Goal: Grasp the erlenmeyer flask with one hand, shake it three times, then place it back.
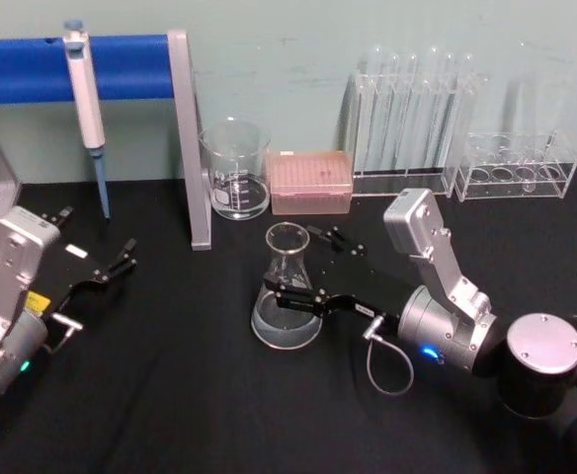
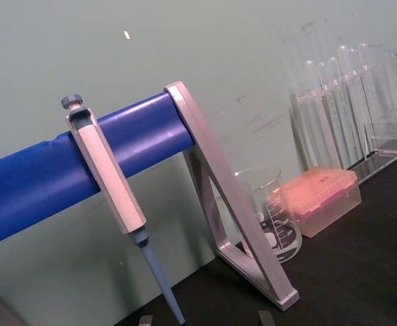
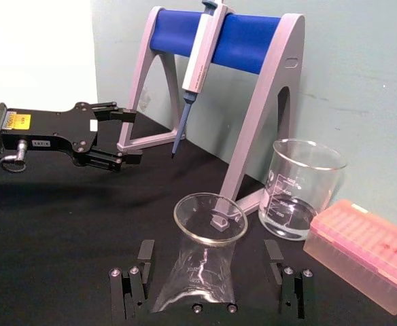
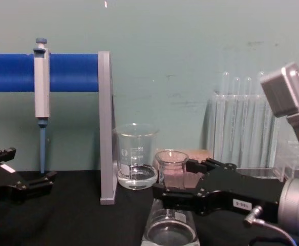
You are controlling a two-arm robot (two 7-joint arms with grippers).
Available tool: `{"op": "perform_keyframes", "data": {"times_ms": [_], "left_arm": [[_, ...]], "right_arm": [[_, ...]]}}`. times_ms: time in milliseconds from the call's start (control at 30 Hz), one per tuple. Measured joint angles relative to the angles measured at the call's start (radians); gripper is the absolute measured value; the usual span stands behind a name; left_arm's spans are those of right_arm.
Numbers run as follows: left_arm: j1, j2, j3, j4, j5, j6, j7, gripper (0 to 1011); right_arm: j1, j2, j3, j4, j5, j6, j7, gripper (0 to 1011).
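The flask (image 1: 288, 265) stands mid-table (image 1: 170, 395) between the right gripper's (image 1: 274, 296) spread jaws, not yet gripped. Closing on it seems next. The left gripper (image 3: 136, 136) idles, also spread, near the left edge.

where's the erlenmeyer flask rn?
Head view: the erlenmeyer flask stands mid-table, on the robot's side of the beaker and pink tip box, between the right gripper's open fingers.

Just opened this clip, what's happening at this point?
The right end effector straddles the erlenmeyer flask, which stands upright on the black table. Its fingers sit on either side of the glass with gaps showing, so it is open and the flask is not yet gripped or lifted. The left end effector hangs open at the left of the table, near the pipette stand.
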Motion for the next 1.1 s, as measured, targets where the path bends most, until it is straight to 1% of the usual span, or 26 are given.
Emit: {"op": "perform_keyframes", "data": {"times_ms": [333, 500, 700, 1100], "left_arm": [[0.000, 0.000, 0.000, 0.000, 0.000, 0.000, 0.000, 1001], [0.000, 0.000, 0.000, 0.000, 0.000, 0.000, 0.000, 1001], [0.000, 0.000, 0.000, 0.000, 0.000, 0.000, 0.000, 1001], [0.000, 0.000, 0.000, 0.000, 0.000, 0.000, 0.000, 1001]], "right_arm": [[0.024, -0.038, -0.003, 0.050, -0.029, -0.007, -0.011, 1003], [0.031, -0.051, -0.002, 0.063, -0.032, -0.009, -0.012, 1003], [0.037, -0.061, 0.000, 0.073, -0.034, -0.014, -0.006, 1003], [0.034, -0.065, 0.007, 0.071, -0.034, -0.013, -0.005, 1003]]}}
